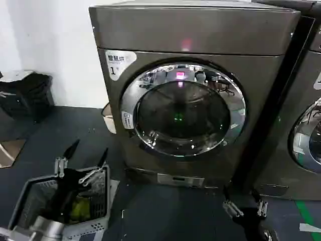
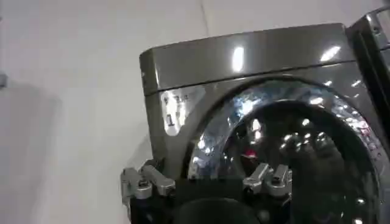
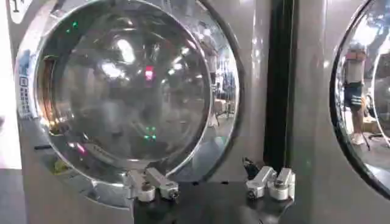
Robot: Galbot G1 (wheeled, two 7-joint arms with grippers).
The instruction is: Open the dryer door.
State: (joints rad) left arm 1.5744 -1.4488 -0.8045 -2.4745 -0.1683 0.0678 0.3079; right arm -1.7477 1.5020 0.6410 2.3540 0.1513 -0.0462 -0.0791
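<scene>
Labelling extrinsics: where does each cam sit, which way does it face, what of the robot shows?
Head: high, looking forward and down at the dryer, door shut; left tool open over a basket, right tool open, low.
Left wrist: on the left arm, looking up at the dryer's upper front; own fingers.
Right wrist: on the right arm, facing the dryer door; own fingers.
All share the door.

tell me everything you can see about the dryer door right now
The dryer door is a large round porthole with a wide shiny chrome ring around dark tinted glass that mirrors room lights. It sits shut, flush in the front of the dark grey-bronze dryer, below and right of the silver "1" label. Nothing touches it; both end effectors hang low, apart from it.
</scene>
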